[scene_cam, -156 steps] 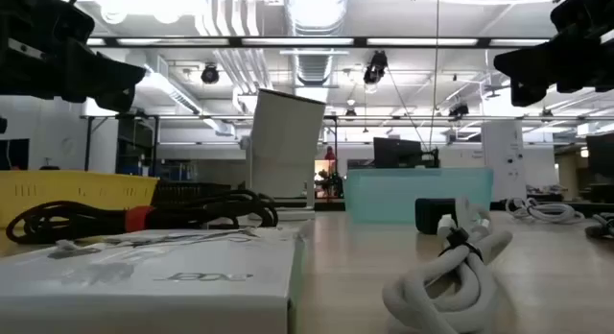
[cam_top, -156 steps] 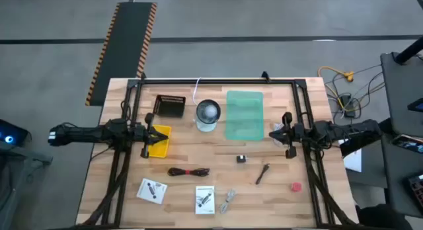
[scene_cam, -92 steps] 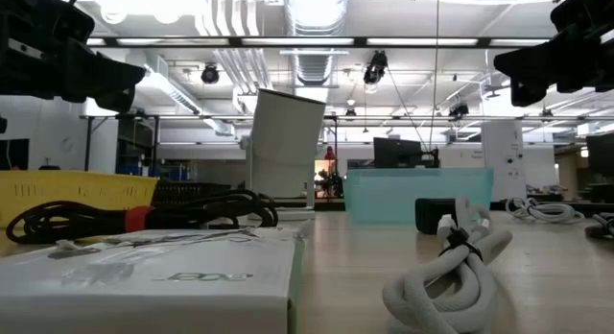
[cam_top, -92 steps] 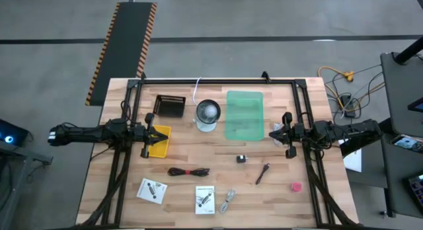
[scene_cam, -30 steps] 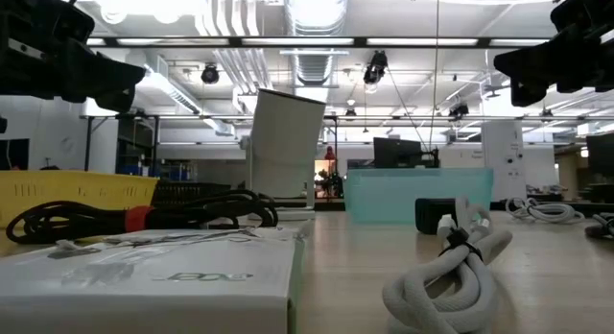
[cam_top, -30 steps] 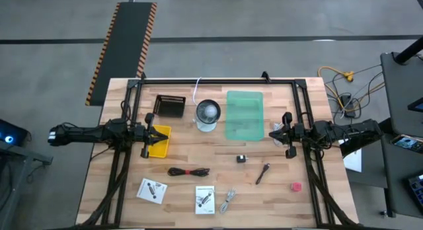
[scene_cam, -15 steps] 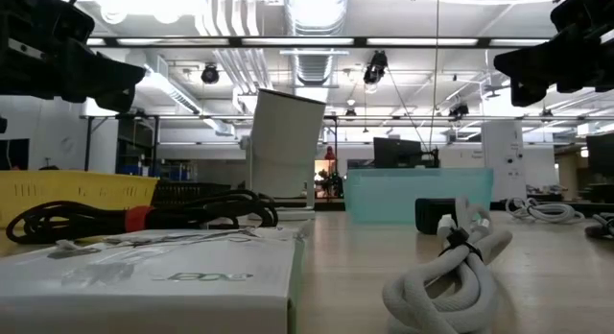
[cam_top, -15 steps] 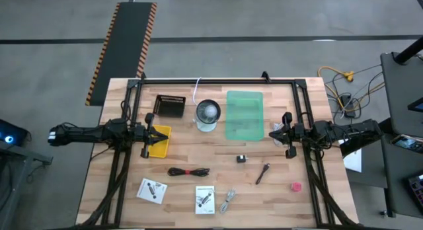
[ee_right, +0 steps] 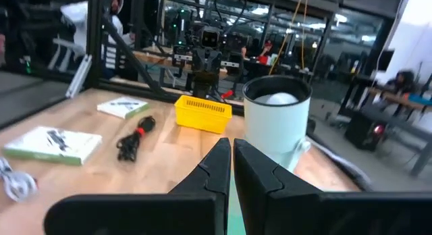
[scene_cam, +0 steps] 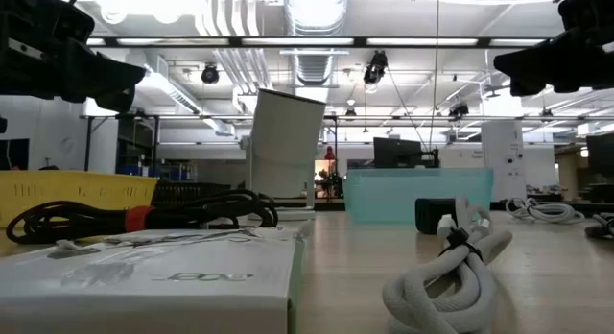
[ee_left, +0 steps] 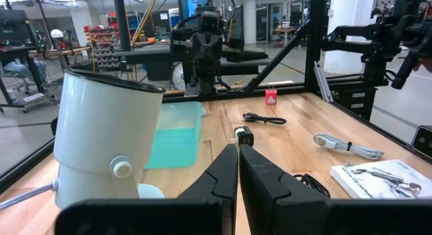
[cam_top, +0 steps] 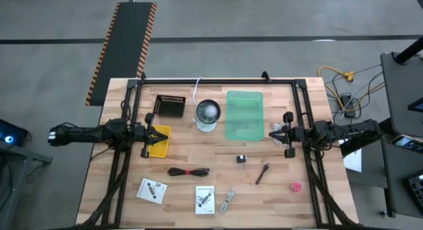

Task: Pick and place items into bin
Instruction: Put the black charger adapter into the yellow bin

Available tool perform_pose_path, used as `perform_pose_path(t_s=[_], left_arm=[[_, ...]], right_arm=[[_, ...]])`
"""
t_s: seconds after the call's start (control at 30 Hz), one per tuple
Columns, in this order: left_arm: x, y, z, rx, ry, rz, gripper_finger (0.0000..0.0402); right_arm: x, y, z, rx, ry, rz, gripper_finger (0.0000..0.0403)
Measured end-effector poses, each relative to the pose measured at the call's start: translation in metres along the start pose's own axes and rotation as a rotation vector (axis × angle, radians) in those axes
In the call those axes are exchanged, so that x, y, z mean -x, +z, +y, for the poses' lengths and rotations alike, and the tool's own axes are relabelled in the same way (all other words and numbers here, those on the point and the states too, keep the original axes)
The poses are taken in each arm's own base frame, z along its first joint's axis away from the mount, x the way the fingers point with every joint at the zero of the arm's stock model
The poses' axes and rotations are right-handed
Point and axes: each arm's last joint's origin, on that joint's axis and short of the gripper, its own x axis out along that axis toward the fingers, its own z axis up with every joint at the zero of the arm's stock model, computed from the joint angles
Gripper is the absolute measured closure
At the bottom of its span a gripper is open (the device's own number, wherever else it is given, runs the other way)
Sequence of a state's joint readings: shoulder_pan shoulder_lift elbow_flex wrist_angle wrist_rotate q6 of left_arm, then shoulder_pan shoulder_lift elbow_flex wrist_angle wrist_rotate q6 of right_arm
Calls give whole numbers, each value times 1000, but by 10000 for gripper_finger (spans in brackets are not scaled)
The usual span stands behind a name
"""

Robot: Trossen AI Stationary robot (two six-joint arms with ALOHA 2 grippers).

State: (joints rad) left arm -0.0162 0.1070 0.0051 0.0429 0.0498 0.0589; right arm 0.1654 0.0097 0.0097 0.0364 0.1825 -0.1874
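The items lie loose on the near half of the wooden table: a black-and-red coiled cable point(cam_top: 188, 172), a tiny black cube point(cam_top: 242, 158), a short black cable point(cam_top: 263, 172), a pink-red lump point(cam_top: 295, 187), a silver-grey piece point(cam_top: 228, 201) and two white printed boxes point(cam_top: 152, 190) point(cam_top: 205, 199). My left gripper point(cam_top: 160, 133) hangs level above a yellow bin point(cam_top: 160, 146) at the left, shut on nothing point(ee_left: 238, 161). At the table's right, beside a teal bin point(cam_top: 244, 114), my right gripper point(cam_top: 272, 134) is also level, shut and empty point(ee_right: 231, 154).
A black basket point(cam_top: 170, 106) and a white round container point(cam_top: 207, 115) stand at the back, left of the teal bin. A black frame point(cam_top: 218, 80) runs round the table's far and side edges. Bare wood lies between the bins and the items.
My right gripper has rolled a little about its own pointing line and has stayed in place. No item has moved.
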Motion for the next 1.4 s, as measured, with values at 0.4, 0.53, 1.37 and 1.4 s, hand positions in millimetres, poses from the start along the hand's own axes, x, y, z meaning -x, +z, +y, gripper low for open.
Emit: perform_pose_path(t_s=[0.4, 0.53, 1.37, 1.4], left_arm=[[0, 3, 0, -1, 3, -33, 402], [0, 3, 0, -1, 3, -35, 402], [0, 19, 1, -8, 7, -190, 353], [0, 18, 1, -8, 8, -184, 341]], right_arm=[[0, 0, 0, -31, 5, 0, 394], [0, 0, -1, -326, -17, -5, 394], [-1, 0, -1, -372, -28, 4, 264], [-2, 1, -1, -373, -28, -6, 250]])
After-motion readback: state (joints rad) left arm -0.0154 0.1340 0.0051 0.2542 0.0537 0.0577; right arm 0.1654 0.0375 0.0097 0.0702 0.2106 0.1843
